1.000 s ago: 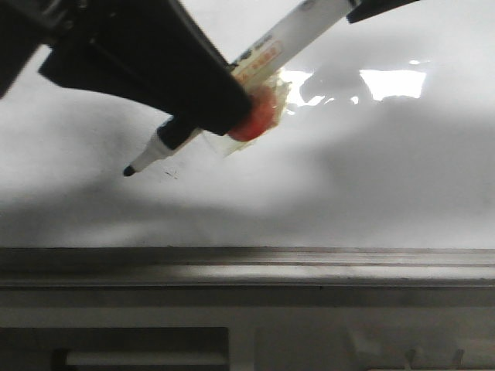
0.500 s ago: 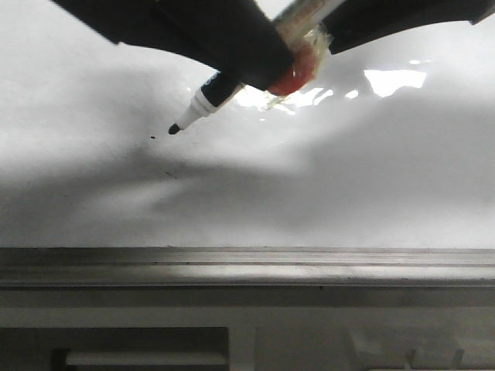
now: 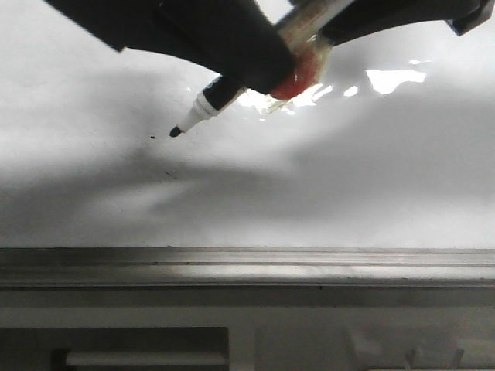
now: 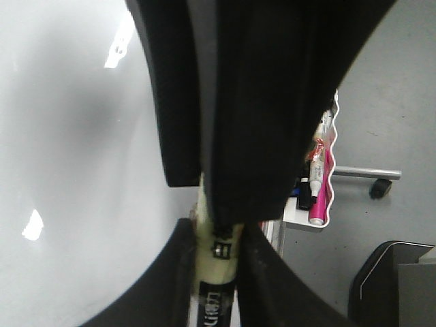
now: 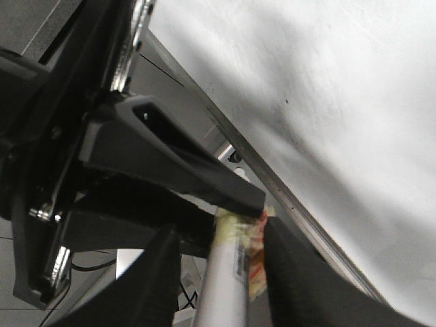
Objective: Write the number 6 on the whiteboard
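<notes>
Running along the near edge of the whiteboard [image 3: 371, 201] is its grey metal ledge [image 3: 247, 267], lying flat across the front view. Beyond it spreads the glossy white surface, shadowed in the middle, with bright glare toward the far right corner. A black marker [image 3: 205, 108] slants down from the far edge, its dark tip hanging just beside a tiny dark speck [image 3: 152, 138]; whether the tip touches the board cannot be told. No drawn number 6 can be seen. The left gripper [image 4: 216, 235] is pinched around the marker's barrel. The right gripper [image 5: 218, 245] also clamps the marker, farther up, beside its taped red band [image 3: 300, 76].
</notes>
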